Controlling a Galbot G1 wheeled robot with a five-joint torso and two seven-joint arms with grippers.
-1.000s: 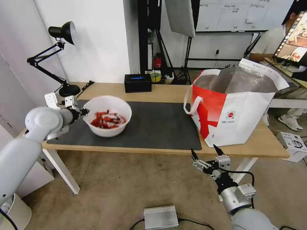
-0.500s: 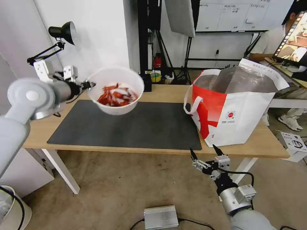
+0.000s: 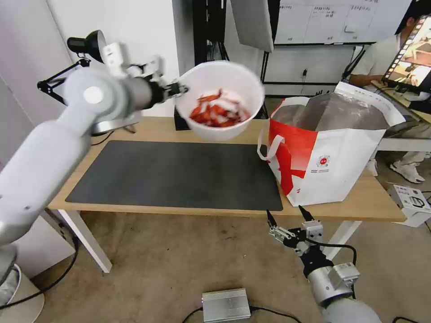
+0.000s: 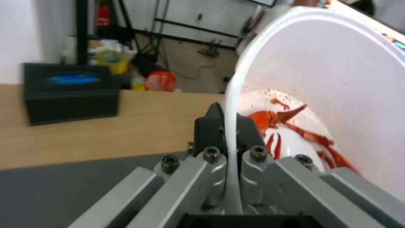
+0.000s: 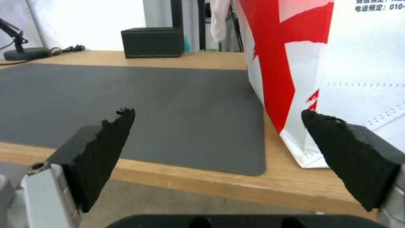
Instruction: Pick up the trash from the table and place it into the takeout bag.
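The trash in hand is a white round bowl (image 3: 220,99) of red crayfish shells (image 3: 213,113), held in the air above the back of the table (image 3: 143,130), just left of the takeout bag (image 3: 327,152). My left gripper (image 3: 179,89) is shut on the bowl's rim (image 4: 230,126), one finger inside and one outside. The red-and-white bag stands open on the table's right end, its foil lining (image 3: 332,112) showing. My right gripper (image 3: 289,215) is open just in front of the table's front edge, its pads (image 5: 114,139) wide apart facing the mat (image 5: 126,95).
A black box with a blue top (image 4: 69,91) sits at the table's back edge, partly behind the bowl. A black desk lamp (image 3: 85,45) stands at the back left. A grey metal box (image 3: 225,305) lies on the floor.
My left arm has lifted the bowl off the mat and carried it up and to the right, toward the bag. The right arm has hardly moved.
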